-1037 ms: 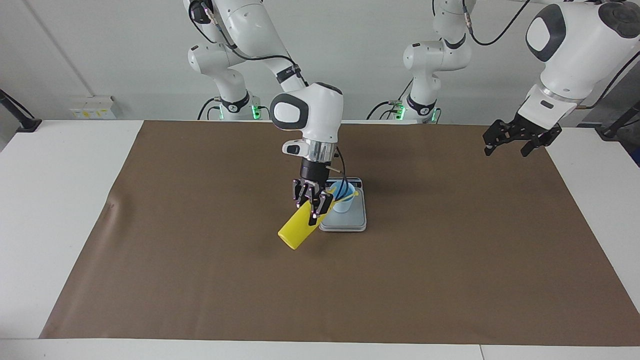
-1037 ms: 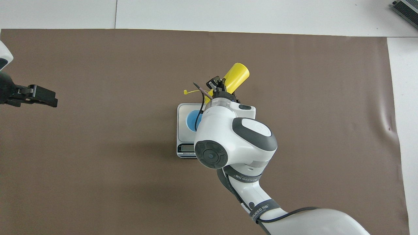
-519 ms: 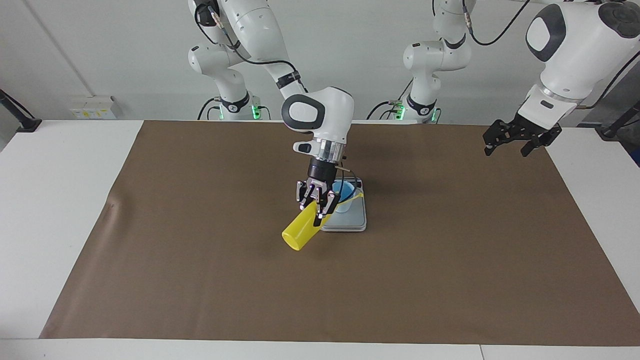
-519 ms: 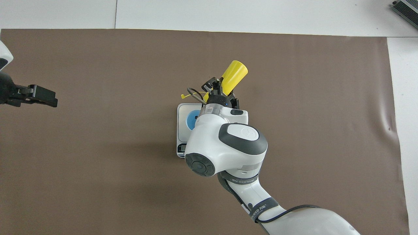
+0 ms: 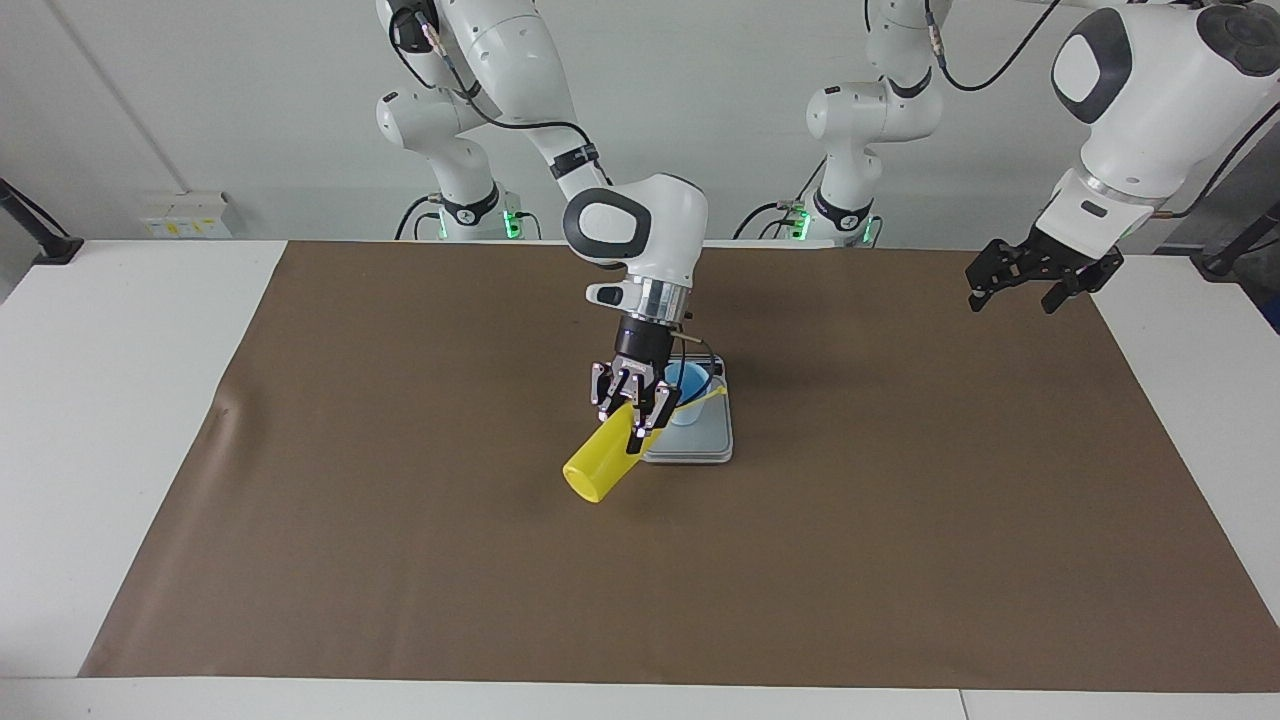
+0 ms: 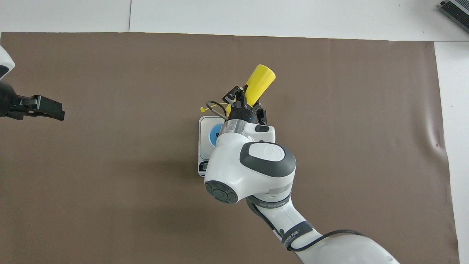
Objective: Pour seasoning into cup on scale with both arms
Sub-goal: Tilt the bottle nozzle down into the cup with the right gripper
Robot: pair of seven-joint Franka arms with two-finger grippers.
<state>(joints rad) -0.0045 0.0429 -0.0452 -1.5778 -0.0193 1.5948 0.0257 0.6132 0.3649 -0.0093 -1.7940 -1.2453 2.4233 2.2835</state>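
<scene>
Right gripper (image 5: 630,410): clamped on the seasoning (image 5: 600,466), tipped, nozzle end at the cup (image 5: 688,390).
Change: bottle's base has swung slightly since a second ago.
Cup: on the scale (image 5: 700,445), beside the gripper.
Left gripper (image 5: 1030,275): waits, fingers apart, unmoved.

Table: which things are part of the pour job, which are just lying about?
In the job:
- yellow plastic squeeze bottle, tilted, held by the right end effector
- small light blue cup, standing on the flat silver-grey scale
- left end effector, waiting

Lying about:
- brown paper sheet
- grey box at the table corner
</scene>
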